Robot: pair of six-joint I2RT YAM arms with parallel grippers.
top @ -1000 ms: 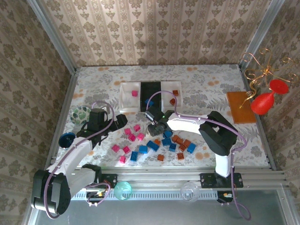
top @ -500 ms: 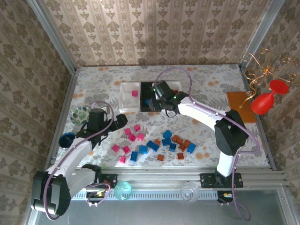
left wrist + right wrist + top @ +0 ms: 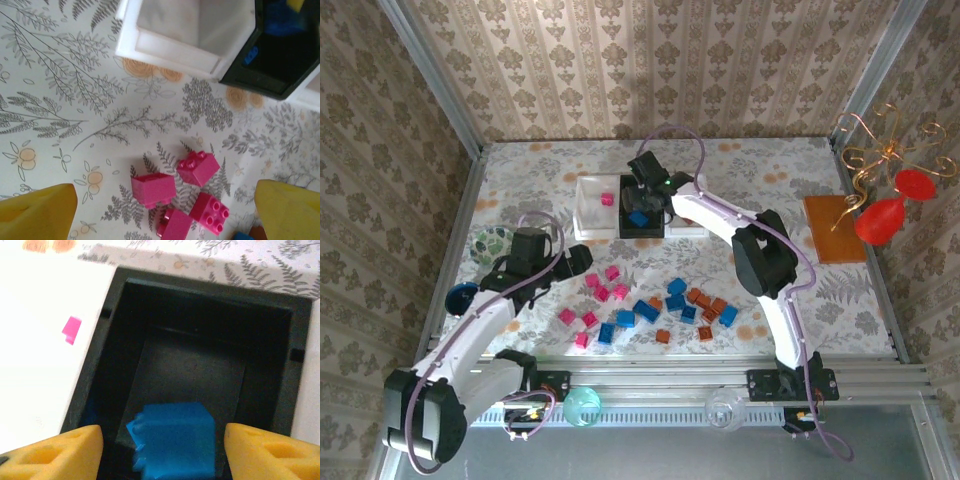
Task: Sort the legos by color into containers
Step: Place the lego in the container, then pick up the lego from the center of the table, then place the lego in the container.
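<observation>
Right pincer (image 3: 162, 452): hangs over the black tray (image 3: 200, 325). Its yellow fingers (image 3: 65, 450) are wide apart and hold nothing.
Blue brick (image 3: 172, 442): down inside the black tray, between the two fingers, with a thin gap on each side. It looks blurry, so I cannot tell if it sits flat.
Trays: three joined side by side at the far part of the table (image 3: 770, 165). The black one is in the middle.
Left white tray (image 3: 588, 220): touches the black tray. One pink brick (image 3: 606, 199) lies in it.
Right white tray (image 3: 688, 231): the right arm (image 3: 720, 215) lies across it and hides most of it.
Left pincer (image 3: 162, 215): low over the table, near the trays. Its left fingers (image 3: 35, 210) are wide apart and hold nothing.
Four pink bricks (image 3: 197, 167): bunched on the table between the left fingers, near the left white tray.
Loose bricks (image 3: 645, 310): many more lie on the table between the arms and the trays. Pink ones are on the left, blue in the middle, brown ones (image 3: 705, 300) on the right.
Bowl (image 3: 492, 243): round, just left of the left pincer.
Board (image 3: 835, 228): flat and orange-brown, at the right edge, well apart from the bricks.
Red thing (image 3: 885, 215): at the board's right side.
</observation>
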